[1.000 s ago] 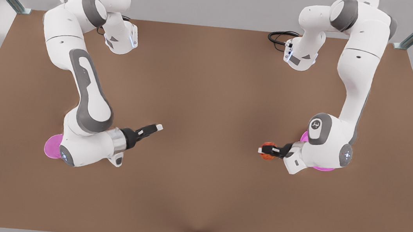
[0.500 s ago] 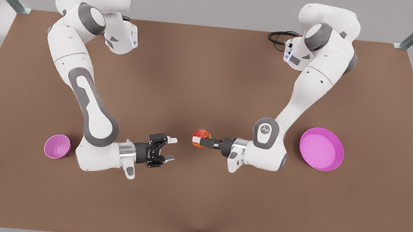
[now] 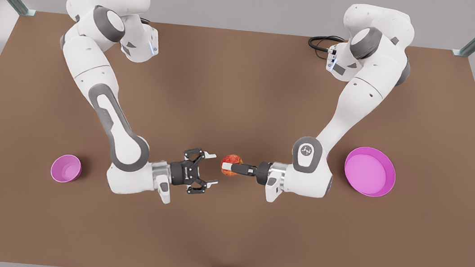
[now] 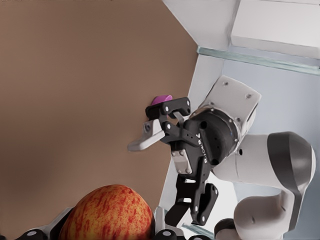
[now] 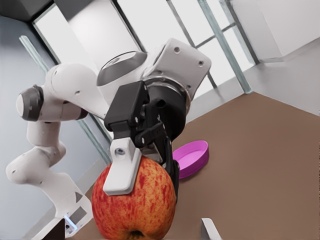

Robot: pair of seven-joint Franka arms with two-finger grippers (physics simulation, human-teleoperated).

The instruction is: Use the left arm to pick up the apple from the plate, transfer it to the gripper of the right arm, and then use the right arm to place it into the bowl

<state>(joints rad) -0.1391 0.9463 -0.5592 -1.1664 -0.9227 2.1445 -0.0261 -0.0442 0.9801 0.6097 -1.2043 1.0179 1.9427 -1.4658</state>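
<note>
Midair, left claw (image 3: 225, 167) clamped on apple (image 3: 232, 165), right claw (image 3: 210, 168) spread apart, facing it.

At mid-frame of the front view, the apple (image 3: 231, 165) hangs above the bench (image 3: 243, 84), held by the left gripper (image 3: 228, 167) reaching in from the right. Just left of it is the right gripper (image 3: 207, 169), jaws spread. The bowl (image 3: 66, 168) sits at lower left, the plate (image 3: 369, 171) at right.
</note>
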